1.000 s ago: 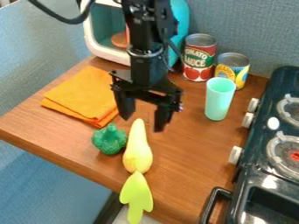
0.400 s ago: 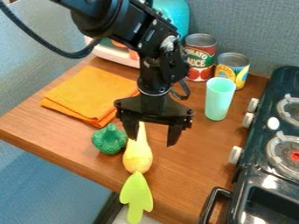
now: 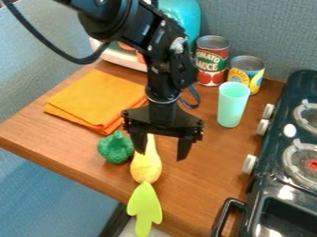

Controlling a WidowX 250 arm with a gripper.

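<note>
The black gripper (image 3: pixel 162 156) hangs open over the counter with its fingers pointing down, nothing held between them. One finger overlaps the upper part of a yellow root-shaped toy (image 3: pixel 146 168); whether they touch I cannot tell. A flat lime-green leaf piece (image 3: pixel 145 208) joins the root's lower end and sticks out past the counter's front edge. Just left of the yellow toy sits a dark green bumpy toy (image 3: pixel 116 148), close to that same finger.
An orange cloth (image 3: pixel 96 99) lies folded at the left. Behind the gripper stand a mint cup (image 3: pixel 232 104), a red-labelled can (image 3: pixel 211 60), a yellow-labelled can (image 3: pixel 246 73) and a teal appliance (image 3: pixel 180 17). A dark stove (image 3: pixel 282 166) borders the counter (image 3: pixel 204 180) on the right.
The gripper has come lower, with its fingers apart throughout. The arm above it now leans in from the upper left. The toys have stayed put.
</note>
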